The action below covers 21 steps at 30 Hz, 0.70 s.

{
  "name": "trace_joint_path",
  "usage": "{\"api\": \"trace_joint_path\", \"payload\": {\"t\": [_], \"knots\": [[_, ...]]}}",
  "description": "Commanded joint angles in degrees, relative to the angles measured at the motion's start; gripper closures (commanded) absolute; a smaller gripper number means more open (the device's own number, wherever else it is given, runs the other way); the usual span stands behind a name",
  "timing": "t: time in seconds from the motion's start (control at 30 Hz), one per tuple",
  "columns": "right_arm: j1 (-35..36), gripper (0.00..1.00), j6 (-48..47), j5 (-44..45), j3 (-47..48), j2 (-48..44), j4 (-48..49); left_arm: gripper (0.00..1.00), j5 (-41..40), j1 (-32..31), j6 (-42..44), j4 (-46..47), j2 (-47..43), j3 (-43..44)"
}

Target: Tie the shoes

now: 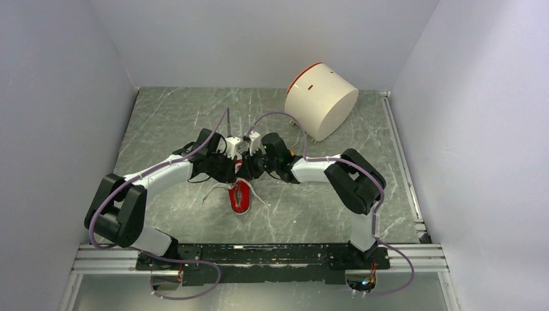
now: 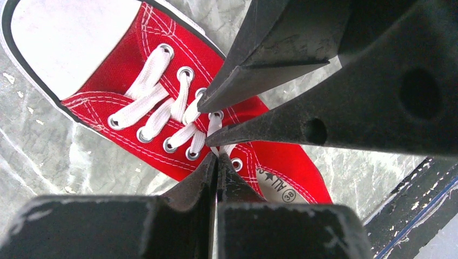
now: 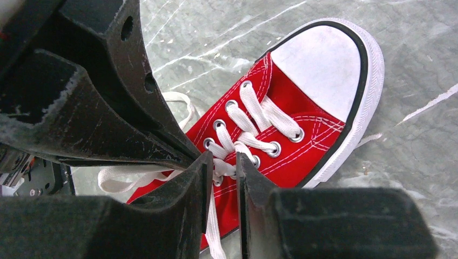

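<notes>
The red canvas sneaker (image 1: 241, 197) with its white toe cap lies mid-table, under both grippers. It also shows in the left wrist view (image 2: 124, 65) and the right wrist view (image 3: 318, 70). Its white laces (image 3: 254, 116) cross through the eyelets, and loose ends trail off beside the shoe. My left gripper (image 2: 217, 162) is shut, with a bit of white lace pinched at its tips over the top eyelets. My right gripper (image 3: 222, 162) is narrowly open, and a lace strand hangs through the gap. The two grippers (image 1: 243, 167) meet tip to tip above the shoe's tongue.
A white cylindrical container (image 1: 320, 100) with a red rim lies on its side at the back right. Grey walls close in the left, right and back. A metal rail (image 1: 403, 162) runs along the table's right edge.
</notes>
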Motion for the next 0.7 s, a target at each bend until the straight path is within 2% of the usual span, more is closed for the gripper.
{"api": "trace_joint_path", "payload": {"t": [0.0, 0.2, 0.4, 0.67], "knots": [[-0.1, 0.73, -0.8, -0.8, 1.1, 1.5, -0.1, 0.95, -0.5, -0.2, 1.2, 0.1, -1.3, 1.2], [0.2, 0.74, -3.1, -1.0, 1.2, 1.4, -1.2, 0.95, -1.0, -0.2, 0.9, -0.1, -1.4, 1.6], [1.6, 0.79, -7.8, 1.8, 0.2, 0.4, -2.8, 0.95, -1.0, -0.2, -0.1, 0.8, -2.4, 0.6], [2.0, 0.78, -3.5, 2.3, -1.1, 0.9, 2.4, 0.95, -1.0, -0.2, -1.4, 1.9, -2.4, -0.3]]}}
